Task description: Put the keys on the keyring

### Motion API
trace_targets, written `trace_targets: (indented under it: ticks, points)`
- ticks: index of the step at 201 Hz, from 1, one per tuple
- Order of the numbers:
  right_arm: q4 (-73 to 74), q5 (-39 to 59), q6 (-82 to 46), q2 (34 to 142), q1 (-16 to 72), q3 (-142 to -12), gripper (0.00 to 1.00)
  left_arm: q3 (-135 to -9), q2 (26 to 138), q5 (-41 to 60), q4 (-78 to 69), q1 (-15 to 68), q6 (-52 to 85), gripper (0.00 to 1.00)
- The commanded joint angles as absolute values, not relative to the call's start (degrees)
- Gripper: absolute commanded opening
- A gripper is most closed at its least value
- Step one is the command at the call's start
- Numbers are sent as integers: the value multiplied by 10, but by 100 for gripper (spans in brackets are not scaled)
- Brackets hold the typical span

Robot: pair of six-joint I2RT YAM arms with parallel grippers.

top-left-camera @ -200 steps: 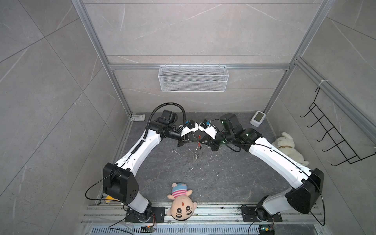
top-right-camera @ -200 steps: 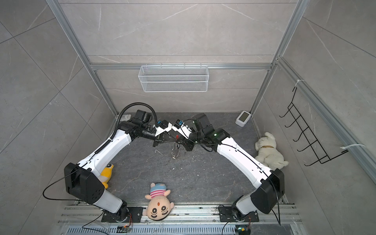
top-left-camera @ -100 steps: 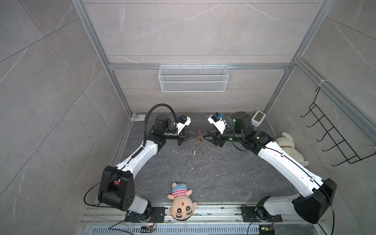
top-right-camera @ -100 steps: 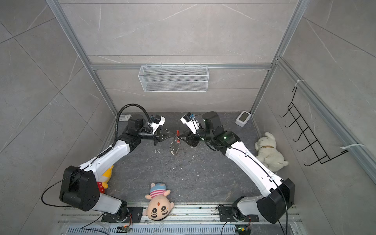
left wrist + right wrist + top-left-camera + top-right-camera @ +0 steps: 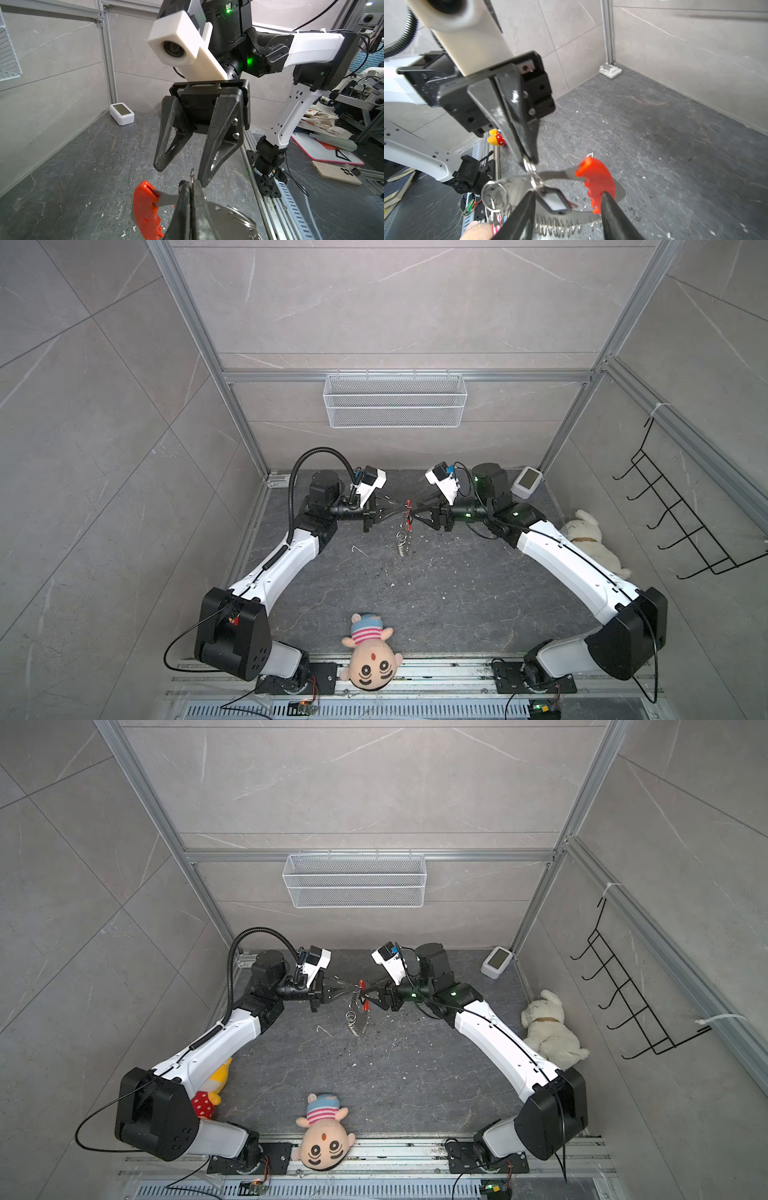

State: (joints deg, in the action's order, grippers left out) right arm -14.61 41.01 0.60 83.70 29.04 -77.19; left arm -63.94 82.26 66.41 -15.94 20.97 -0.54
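Well clear of keyring [image 5: 407, 522] — doll [image 5: 370, 657], plush dog [image 5: 590, 541].

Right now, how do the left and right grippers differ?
The left gripper is shut; the right gripper is open, jaws apart. The left gripper pinches the keyring by a small silver ring; the right gripper grips nothing. Both face each other above the table, tips close.
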Motion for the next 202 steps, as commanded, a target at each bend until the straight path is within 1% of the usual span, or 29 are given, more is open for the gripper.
trace_targets:
  ticks: [1,18,29,40,46,58,64,71,97,122,129,164,195,202]
  points:
    - [-136,427,6,848,302,-794,53,-661,809,681,-194,209,13,0]
    - [-136,420,8,855,308,-798,53,-659,811,682,-205,210,22,0]
    - [-135,419,8,861,310,-801,50,-658,812,683,-214,210,29,0]
    - [-138,420,9,866,312,-805,41,-657,812,682,-225,210,41,0]
    - [-143,420,12,867,313,-807,33,-657,812,680,-229,211,46,0]
    - [-149,416,17,867,315,-807,20,-659,813,674,-239,210,64,0]
    - [-151,413,19,865,316,-805,15,-661,814,670,-240,210,72,0]
    - [-154,410,21,862,318,-803,12,-665,815,663,-238,210,85,0]
    - [-167,396,32,853,324,-795,8,-686,823,641,-213,209,114,0]
    - [-168,383,34,848,332,-788,4,-669,822,627,-276,209,159,0]
    - [-169,375,37,848,336,-789,0,-663,821,620,-293,209,171,0]
    - [-155,358,28,852,354,-789,0,-634,819,573,-366,214,221,0]
    - [-139,354,14,858,363,-797,1,-599,813,538,-414,232,210,0]
    - [-139,351,14,858,363,-798,3,-593,813,533,-421,234,210,0]
